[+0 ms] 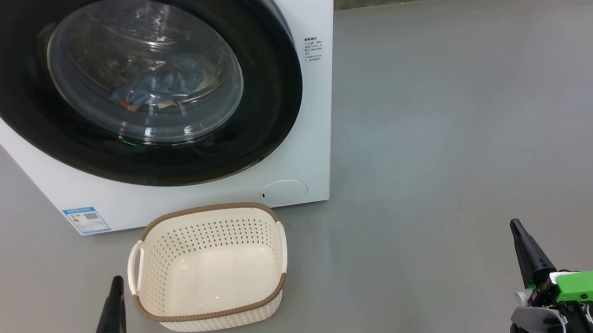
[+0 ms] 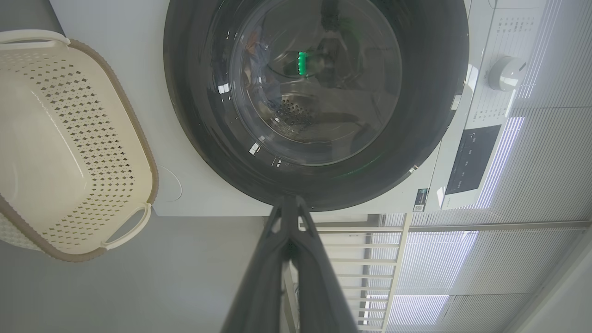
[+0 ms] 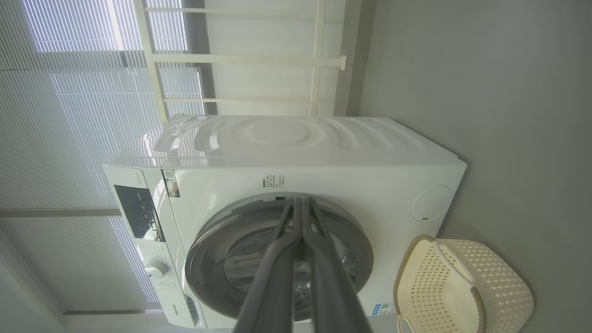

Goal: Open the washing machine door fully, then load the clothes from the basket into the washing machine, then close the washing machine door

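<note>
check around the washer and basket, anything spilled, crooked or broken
Nothing stands out. The washing machine door sits shut and flush, the clothes lie inside behind its glass, and the basket stands upright and empty on the floor, with no spill.

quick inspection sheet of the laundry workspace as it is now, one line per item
surface: grey floor, smooth
job's things: washing machine door shut; clothes inside the drum, seen through its glass; basket empty, on the floor in front of the washing machine
clutter: nothing seen
grippers: left gripper and right gripper both shut, holding nothing, low and apart from the basket
cables: nothing seen on the floor
surroundings: window blinds and a white frame behind the machine
</note>
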Motion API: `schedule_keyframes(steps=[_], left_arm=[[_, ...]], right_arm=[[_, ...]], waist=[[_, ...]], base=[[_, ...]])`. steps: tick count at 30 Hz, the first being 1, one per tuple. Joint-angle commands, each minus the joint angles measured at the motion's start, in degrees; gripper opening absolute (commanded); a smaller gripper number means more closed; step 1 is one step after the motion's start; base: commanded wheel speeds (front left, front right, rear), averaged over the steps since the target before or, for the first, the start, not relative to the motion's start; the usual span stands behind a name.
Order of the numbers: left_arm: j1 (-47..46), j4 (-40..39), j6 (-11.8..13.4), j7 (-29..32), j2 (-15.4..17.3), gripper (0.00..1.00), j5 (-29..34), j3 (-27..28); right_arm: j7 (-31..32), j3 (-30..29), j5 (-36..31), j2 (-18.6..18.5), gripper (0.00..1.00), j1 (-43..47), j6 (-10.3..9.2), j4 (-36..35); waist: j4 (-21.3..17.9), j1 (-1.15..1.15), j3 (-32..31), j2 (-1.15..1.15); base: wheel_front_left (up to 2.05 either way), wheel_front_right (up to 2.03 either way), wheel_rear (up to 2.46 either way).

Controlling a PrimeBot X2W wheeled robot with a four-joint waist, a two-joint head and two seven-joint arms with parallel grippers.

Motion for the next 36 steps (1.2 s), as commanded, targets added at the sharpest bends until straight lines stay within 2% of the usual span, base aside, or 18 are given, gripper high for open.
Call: schedule_keyframes(steps=[1, 36], left_arm=[[-2.4, -1.78, -0.14, 0.37, 0.51, 0.0, -0.53, 1.87], [-2.4, -1.78, -0.14, 0.36, 0.51, 0.0, -0.53, 1.86]], right_arm=[[0.43, 1.01, -0.08, -0.44, 0.0, -2.51, 0.11, -1.71], [0.45, 0.99, -0.1, -0.43, 0.0, -2.51, 0.11, -1.71]], waist=[[0.0, 0.0, 0.0, 0.0], [0.0, 0.0, 0.0, 0.0]], base=[[0.0, 0.0, 0.0], [0.0, 0.0, 0.0]])
